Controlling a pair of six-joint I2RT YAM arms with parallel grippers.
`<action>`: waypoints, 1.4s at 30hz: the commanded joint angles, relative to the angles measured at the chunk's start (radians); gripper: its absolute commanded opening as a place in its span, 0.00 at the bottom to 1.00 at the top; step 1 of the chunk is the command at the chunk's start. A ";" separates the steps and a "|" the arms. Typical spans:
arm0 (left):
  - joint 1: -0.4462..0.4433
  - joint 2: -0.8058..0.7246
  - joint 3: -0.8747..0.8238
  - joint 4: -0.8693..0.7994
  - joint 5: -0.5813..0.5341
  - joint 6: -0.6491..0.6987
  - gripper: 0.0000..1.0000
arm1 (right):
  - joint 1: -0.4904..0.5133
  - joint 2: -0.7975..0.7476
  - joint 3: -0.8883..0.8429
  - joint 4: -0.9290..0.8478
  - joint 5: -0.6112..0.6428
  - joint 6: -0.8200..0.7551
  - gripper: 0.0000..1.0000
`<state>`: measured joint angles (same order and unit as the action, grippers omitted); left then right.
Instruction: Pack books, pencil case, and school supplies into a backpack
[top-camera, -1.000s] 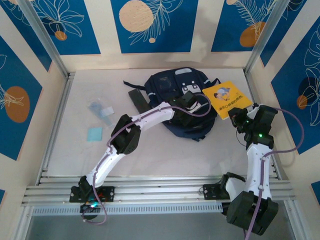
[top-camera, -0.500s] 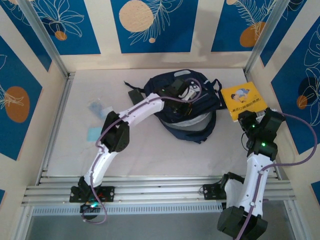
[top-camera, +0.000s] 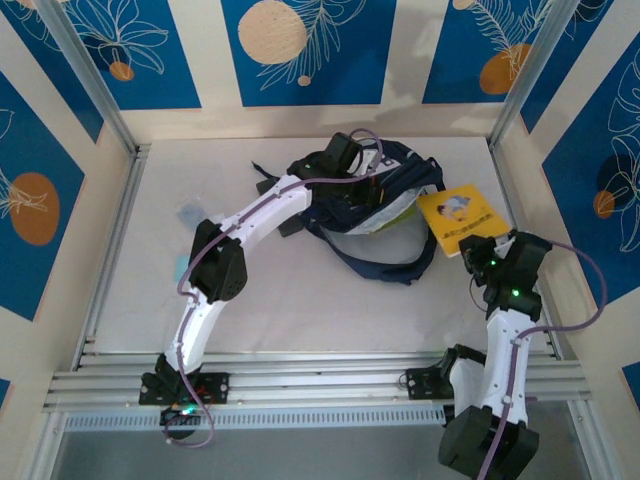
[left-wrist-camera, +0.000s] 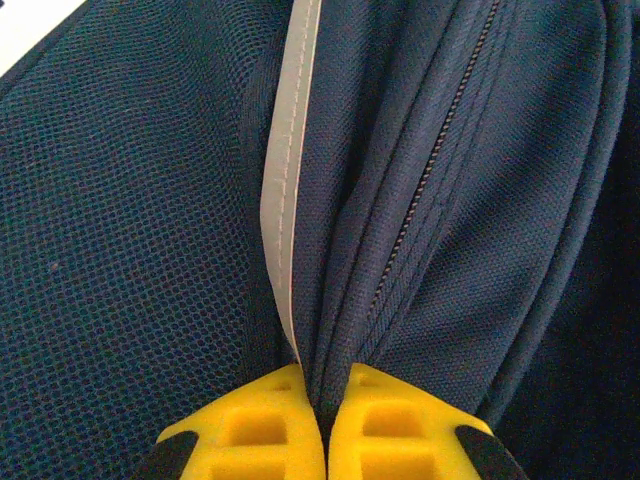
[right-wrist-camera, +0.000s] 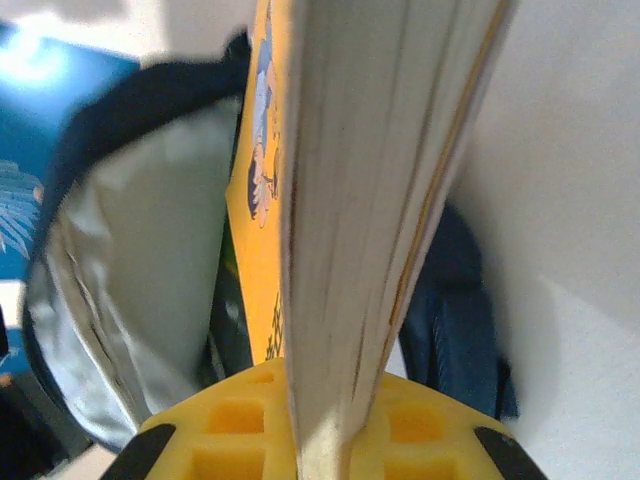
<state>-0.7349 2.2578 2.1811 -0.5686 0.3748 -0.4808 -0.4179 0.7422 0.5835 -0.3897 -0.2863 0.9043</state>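
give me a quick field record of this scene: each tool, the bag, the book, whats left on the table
left tool: shut on a fold of the backpack, beside its pale grey stripe
right tool: shut on the yellow book, gripped by its edge
backpack mouth: open, pale lining showing
yellow book position: at the backpack's right side, not yet inside
left side of table: light-blue pad, whitish clear piece

Matt navy woven cloth backpack (left-wrist-camera: 120, 200), smooth silvery lining (right-wrist-camera: 150, 260), yellow book (right-wrist-camera: 262, 230) in glossy paper cover
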 joint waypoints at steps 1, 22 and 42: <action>0.008 -0.077 0.024 0.130 0.077 -0.046 0.00 | 0.089 -0.005 -0.069 0.250 -0.143 0.113 0.00; -0.030 -0.141 -0.026 0.165 0.152 -0.076 0.00 | 0.588 0.816 0.139 0.942 0.052 0.176 0.00; -0.034 -0.156 -0.214 0.337 0.039 -0.156 0.00 | 0.469 0.435 0.261 -0.126 0.072 -0.137 0.71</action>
<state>-0.7570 2.1605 1.9865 -0.3733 0.4244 -0.6052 0.0681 1.2850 0.8165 -0.2676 -0.2176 0.8932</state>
